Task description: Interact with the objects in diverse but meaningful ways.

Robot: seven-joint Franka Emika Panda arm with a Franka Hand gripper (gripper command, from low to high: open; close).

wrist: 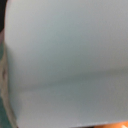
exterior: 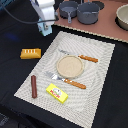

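Note:
My gripper [exterior: 44,26] hangs above the dark table beside the far corner of the placemat on the exterior view's left. It appears shut on the pale blue carton [exterior: 45,29], which fills the wrist view [wrist: 65,60] as a blurred pale blue surface; the fingers are hidden. The orange-yellow ridged bread loaf [exterior: 30,53] lies on the dark table off the mat, on the exterior view's left. The dark red-brown sausage [exterior: 34,86] lies at the mat's near edge on that side. The flat yellow box [exterior: 57,93] lies on the mat near the front.
A beige plate [exterior: 69,66] sits mid-mat [exterior: 100,85] between an orange-handled knife [exterior: 80,56] and fork [exterior: 65,80]. Two grey pots [exterior: 68,8] [exterior: 89,12] and a bowl [exterior: 123,15] stand on the brown surface at the back.

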